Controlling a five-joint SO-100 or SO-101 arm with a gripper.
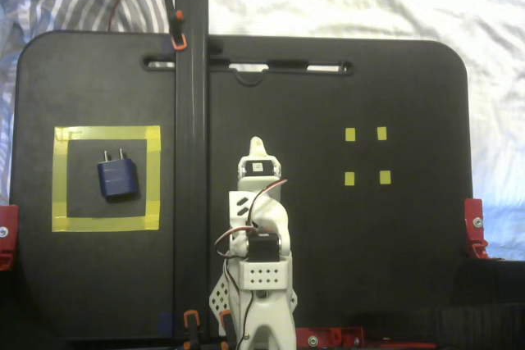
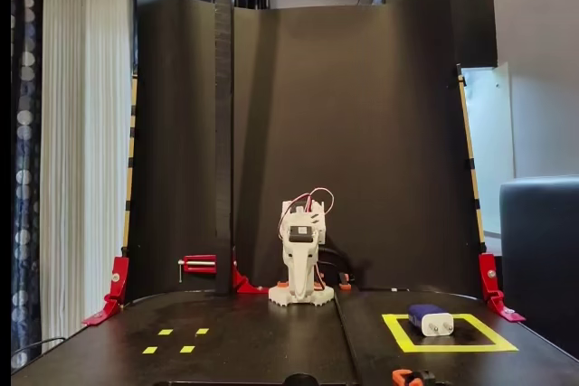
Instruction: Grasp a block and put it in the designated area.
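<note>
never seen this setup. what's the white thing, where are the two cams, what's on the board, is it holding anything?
The white thing is a small white plastic robot arm with servo motors and red and black wires, folded up at its base. Its two-finger gripper holds nothing; whether it is open or shut cannot be told from these pictures.

One fixed view looks straight down on the black board. The other fixed view stands at table height facing the arm, with a black curved backdrop behind it.

On the board: a small dark-blue boxy plug adapter with two silver prongs lies inside a large square outline of wide yellow tape. The table-height view shows the adapter there too. On the opposite side sit four tiny yellow tape squares. A tall black post is clamped to the board.
</note>
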